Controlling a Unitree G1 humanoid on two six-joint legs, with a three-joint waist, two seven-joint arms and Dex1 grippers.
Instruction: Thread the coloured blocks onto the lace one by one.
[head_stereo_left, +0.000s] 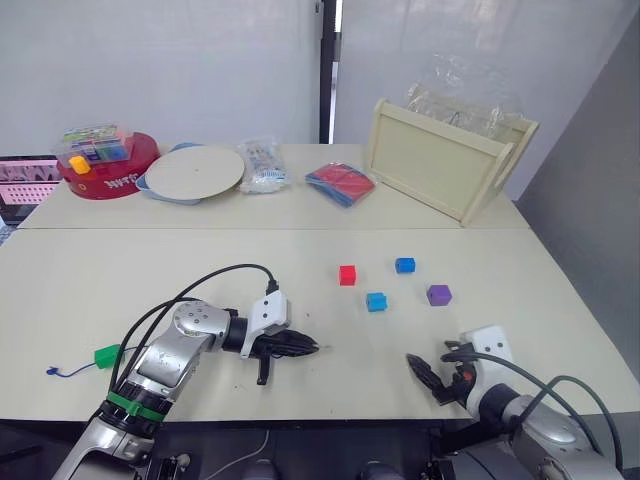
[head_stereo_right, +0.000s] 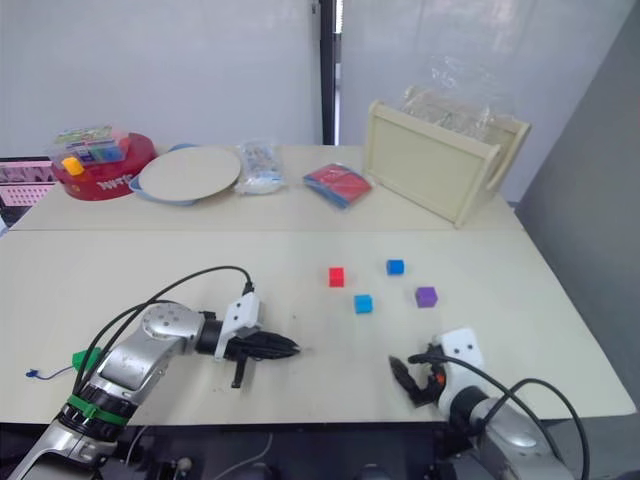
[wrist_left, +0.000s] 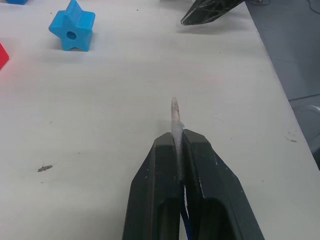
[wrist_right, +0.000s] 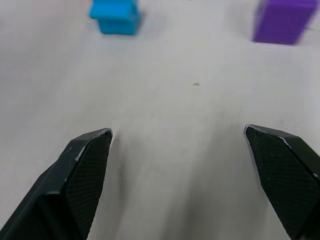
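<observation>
Left end effector (head_stereo_left: 300, 346) low over the surface (head_stereo_left: 200, 270), fingers pinched together on the lace (wrist_left: 175, 117), whose pale stiff tip pokes out just past the fingertips. Green block (head_stereo_left: 106, 355) sits near the surface's left front edge, with a thin blue cord end trailing beside it. Right end effector (wrist_right: 185, 165) hovers near the front right edge, fingers spread wide, holding nothing. Red block (head_stereo_left: 347, 275), dark blue block (head_stereo_left: 404, 265), light blue block (head_stereo_left: 376, 301) and purple block (head_stereo_left: 438, 295) lie loosely clustered mid-surface, apart from each other, ahead of both end effectors. Light blue block appears star-shaped with a hole in the left wrist view.
</observation>
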